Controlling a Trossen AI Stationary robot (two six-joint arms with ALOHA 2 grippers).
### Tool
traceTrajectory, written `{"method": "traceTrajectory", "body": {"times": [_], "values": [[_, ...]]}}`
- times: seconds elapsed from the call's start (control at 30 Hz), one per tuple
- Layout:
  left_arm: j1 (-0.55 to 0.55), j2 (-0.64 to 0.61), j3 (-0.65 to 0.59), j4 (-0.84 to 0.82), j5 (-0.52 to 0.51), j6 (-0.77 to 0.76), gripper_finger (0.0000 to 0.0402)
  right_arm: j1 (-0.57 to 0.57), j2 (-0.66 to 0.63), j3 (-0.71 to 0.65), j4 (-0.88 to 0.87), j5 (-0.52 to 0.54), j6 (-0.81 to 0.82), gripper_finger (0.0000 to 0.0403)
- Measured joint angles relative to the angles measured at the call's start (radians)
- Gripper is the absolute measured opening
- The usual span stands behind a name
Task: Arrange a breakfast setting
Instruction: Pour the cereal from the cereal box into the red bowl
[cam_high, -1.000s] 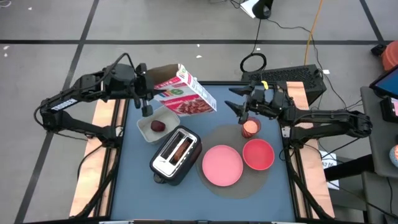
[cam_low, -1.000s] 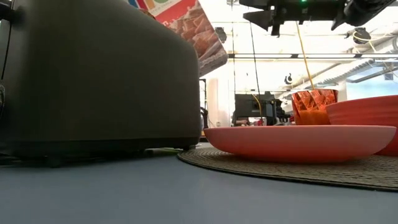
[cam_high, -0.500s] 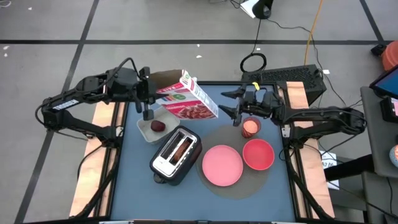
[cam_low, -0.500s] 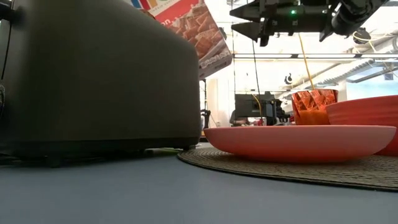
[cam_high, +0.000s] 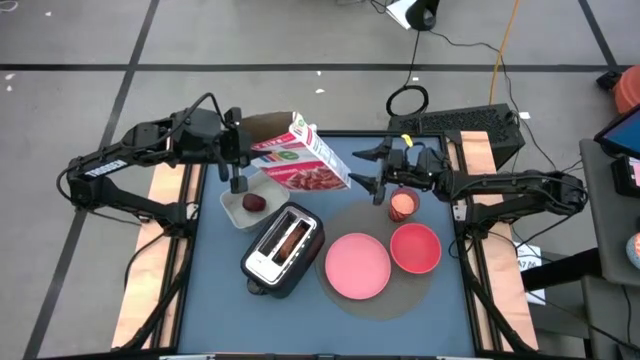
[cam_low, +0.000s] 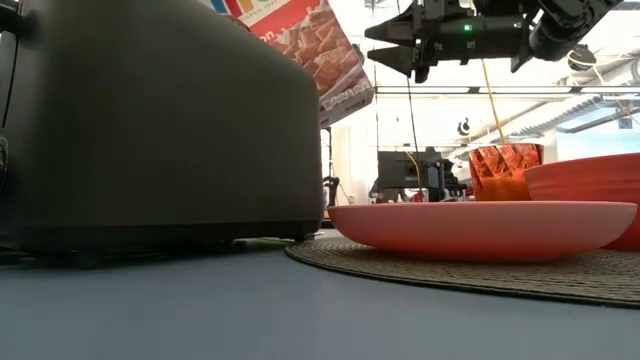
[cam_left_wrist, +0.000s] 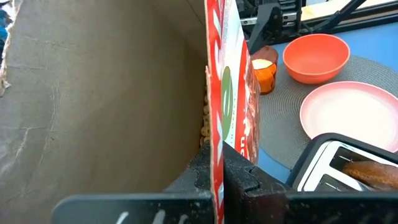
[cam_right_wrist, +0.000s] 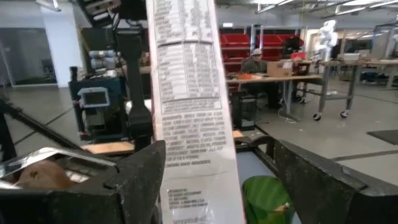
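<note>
My left gripper (cam_high: 246, 148) is shut on a red cereal box (cam_high: 300, 160), held in the air over the table's far left part. My right gripper (cam_high: 368, 170) is open. Its fingers point at the box's narrow printed side (cam_right_wrist: 193, 124) without touching it. The pink plate (cam_high: 357, 265), red bowl (cam_high: 415, 248) and small cup (cam_high: 402, 205) rest on a round grey mat (cam_high: 385, 300). The dark red fruit (cam_high: 254, 202) lies in the white container (cam_high: 232, 208). The browned bread (cam_high: 292, 238) sticks in the toaster (cam_high: 270, 262). No spoon shows. My left gripper pinches one wall of the box's open end (cam_left_wrist: 216, 143), with one finger inside the box and one outside on the printed face. The fingers slant down from the table's left side. The box is lifted clear of the table and lies tilted on its side.
A laptop (cam_high: 470, 125) and cables lie past the table's far right corner. Bare blue tabletop (cam_high: 220, 310) lies near the front left. In the low view the toaster (cam_low: 160, 130) fills the left half, with the plate (cam_low: 480, 225) on the mat beside it.
My right gripper has gone toward the table's left edge and down a little, up to the box's free end, and it stays open. My left gripper has swung the box slightly, so that its free end now lies nearer the right gripper.
</note>
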Motion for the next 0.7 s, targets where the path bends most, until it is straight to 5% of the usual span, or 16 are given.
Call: {"method": "traceTrajectory", "body": {"times": [0.33,0.7], "values": [[0.0,0.0,0.0,0.0,0.001,-0.009,0.0,0.006,0.0,0.0,0.025,-0.054,-0.007,0.0387],[0.0,0.0,0.0,0.0,0.0,-0.011,0.0,0.006,0.157,0.0,0.247,-0.053,-0.004,0.0396]]}}
